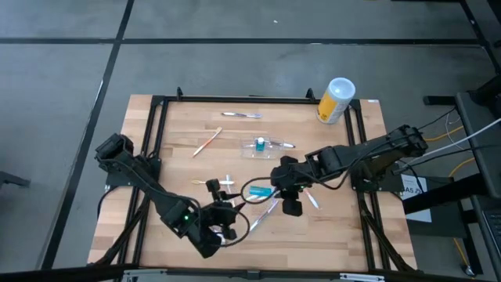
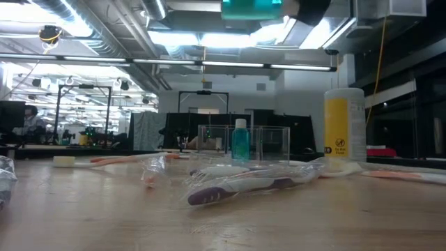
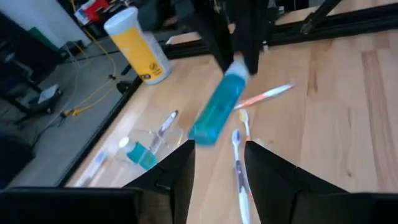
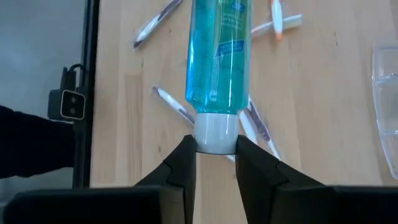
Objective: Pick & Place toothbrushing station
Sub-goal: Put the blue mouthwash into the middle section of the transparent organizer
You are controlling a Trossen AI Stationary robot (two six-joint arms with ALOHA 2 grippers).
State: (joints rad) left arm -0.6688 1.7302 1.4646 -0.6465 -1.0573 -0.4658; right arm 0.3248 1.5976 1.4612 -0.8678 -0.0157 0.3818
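The right gripper (image 4: 211, 158) is clamped on the white cap of a blue-green bottle (image 4: 219, 56), holding it clear of the table (image 1: 344, 227) near the middle of the high view. In the right wrist view the two dark fingers (image 4: 180, 165) press on either side of the cap, and the bottle's clear blue body stretches away from them over the wooden surface. The left wrist view shows the same bottle hanging tilted from the other arm.

The left gripper (image 3: 219, 163) sits in the lower middle of the high view, just left of the bottle, with its fingers apart and nothing between them.

The toothbrushing station (image 1: 261, 147), a small see-through holder, stands on the table at upper centre of the high view, with a small white-capped blue-green bottle inside one compartment. It is apart from both grippers.

Several toothbrushes lie scattered around: one with an orange handle (image 1: 207, 142) to the upper left of the holder, a wrapped one (image 2: 237, 187) in the foreground of the low view. A yellow canister with a white lid (image 1: 336, 100) lies at the upper right corner of the table.
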